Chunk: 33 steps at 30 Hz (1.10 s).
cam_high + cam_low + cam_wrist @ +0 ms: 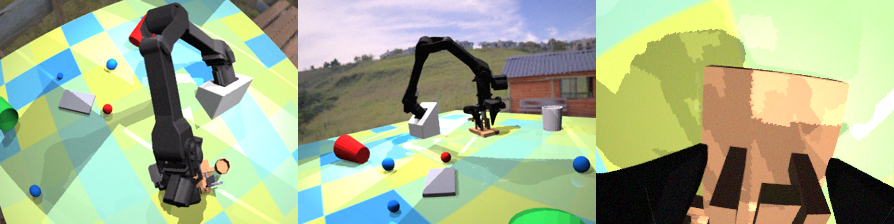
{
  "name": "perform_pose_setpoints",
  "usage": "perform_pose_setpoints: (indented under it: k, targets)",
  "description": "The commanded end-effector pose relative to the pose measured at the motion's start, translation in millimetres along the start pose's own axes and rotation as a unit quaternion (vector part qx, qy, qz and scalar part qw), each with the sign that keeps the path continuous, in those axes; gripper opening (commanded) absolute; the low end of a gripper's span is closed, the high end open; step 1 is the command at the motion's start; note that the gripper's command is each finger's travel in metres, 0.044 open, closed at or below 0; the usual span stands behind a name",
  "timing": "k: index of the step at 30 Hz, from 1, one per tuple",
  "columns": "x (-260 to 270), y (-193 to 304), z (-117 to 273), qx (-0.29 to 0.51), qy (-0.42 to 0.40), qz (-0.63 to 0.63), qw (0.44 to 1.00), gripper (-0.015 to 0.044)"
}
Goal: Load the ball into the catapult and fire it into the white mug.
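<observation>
The wooden catapult (205,188) (484,132) (771,100) stands under my arm; its round cup (222,166) looks empty. My gripper (485,126) (769,160) is partly open and points down, with one finger on each side of the catapult's frame, just above its base. In the wrist view the fingertips are close to the base's side edges; contact cannot be told. In the top view the arm hides the fingers. A red ball (107,109) (446,157) lies on the table. The white mug (552,118) stands upright at the right in the exterior view.
Blue balls (111,64) (35,190) (60,76) lie apart on the table. A grey slab (77,102) (440,182) lies near the red ball. A red cup (351,149) lies on its side. A green cup (7,115) is at the left edge. The arm stands on a white block (224,95).
</observation>
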State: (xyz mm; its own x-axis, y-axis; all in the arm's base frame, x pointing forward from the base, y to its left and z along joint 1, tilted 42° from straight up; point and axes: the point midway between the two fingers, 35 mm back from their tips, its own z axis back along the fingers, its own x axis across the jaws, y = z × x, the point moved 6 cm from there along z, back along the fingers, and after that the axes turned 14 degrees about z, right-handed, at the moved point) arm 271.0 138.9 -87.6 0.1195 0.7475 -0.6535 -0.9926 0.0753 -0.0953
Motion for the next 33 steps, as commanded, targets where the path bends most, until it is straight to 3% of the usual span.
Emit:
perform_pose_setpoints:
  k: [1,3,10,13,20,33]
  targets:
    - [0,0,1,-0.001,-0.001,0.0,1.0,0.0204]
    - [0,0,1,-0.001,-0.001,0.0,1.0,0.0151]
    - [0,0,3,0.0,-0.001,0.0,1.0,0.0085]
    - [1,0,39,0.0,0.0,0.001,1.0,0.0006]
    - [0,0,50,0.0,0.0,0.012,1.0,0.0]
    - [3,0,49,0.0,0.001,0.23,0.973,0.0]
